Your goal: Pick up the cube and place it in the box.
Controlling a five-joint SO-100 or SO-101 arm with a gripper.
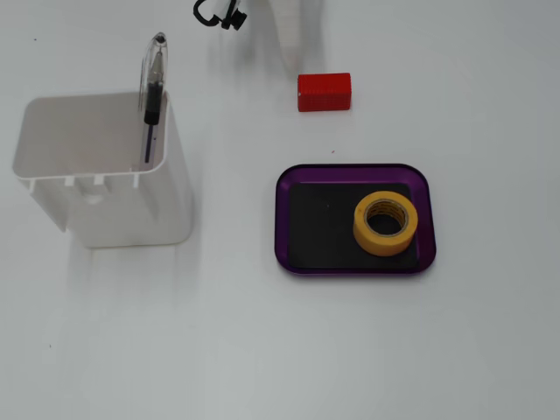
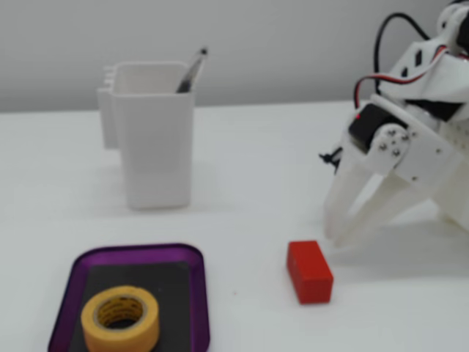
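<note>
The white two-finger claw point(image 2: 343, 236), jaws shut and empty, hangs just beyond the small bright red rectangular cube point(image 2: 309, 271); the cube lies on the table at the claw's seven o'clock.

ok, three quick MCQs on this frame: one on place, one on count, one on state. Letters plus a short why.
1. Where is the tape roll?
A. In the tray
B. In the white container
C. Beside the cube on the table

2. How many things lie in the tray?
A. None
B. One
C. Two

3. What is the gripper doing?
A. Shut on the cube
B. Shut, clear of the cube
C. Shut on the pen

Answers:
1. A: the tape roll sits on the black base of the tray.
2. B: only the roll is there; the cube is on the table outside it.
3. B: the gripper has its fingers shut, with a gap to the cube in the side fixed view; the pen stands in the white container.
</note>
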